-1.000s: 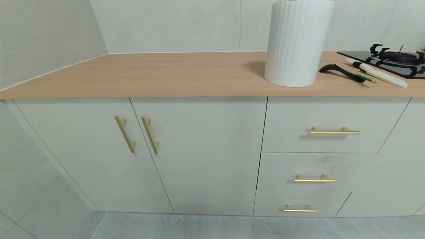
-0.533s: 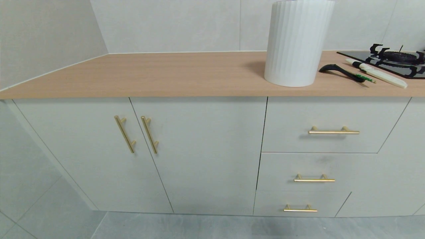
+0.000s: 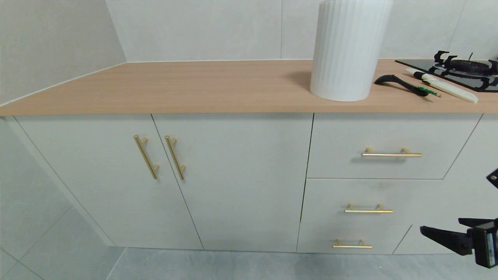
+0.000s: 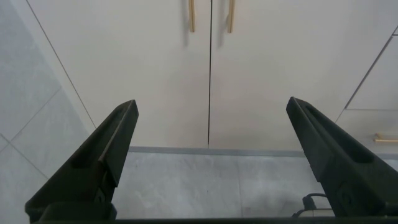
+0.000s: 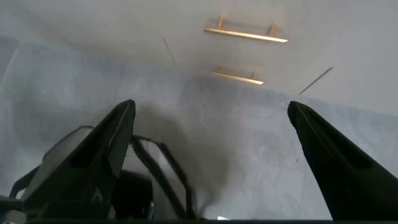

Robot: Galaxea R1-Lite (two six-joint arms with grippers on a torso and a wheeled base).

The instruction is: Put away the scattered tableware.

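Note:
On the wooden countertop (image 3: 194,85) at the right lie a black scoop (image 3: 398,83), a thin green-and-black utensil (image 3: 428,91) and a white knife (image 3: 447,86). A tall white ribbed container (image 3: 347,50) stands just left of them. My right gripper (image 3: 440,224) is low at the right, in front of the lower drawers, open and empty. The right wrist view has its fingers spread (image 5: 211,107) over the floor below two drawer handles (image 5: 245,33). My left gripper (image 4: 211,104) is open and empty, low before the double cupboard doors (image 4: 209,68).
A black gas hob (image 3: 465,68) sits at the far right of the counter. Below the counter are two cupboard doors with gold handles (image 3: 159,156) and three drawers (image 3: 391,154) on the right. Grey tiled floor (image 3: 233,266) lies beneath, and tiled walls close off the left and back.
My right gripper has come into the head view at the lower right, beside the lower drawers. The items on the counter have stayed where they were.

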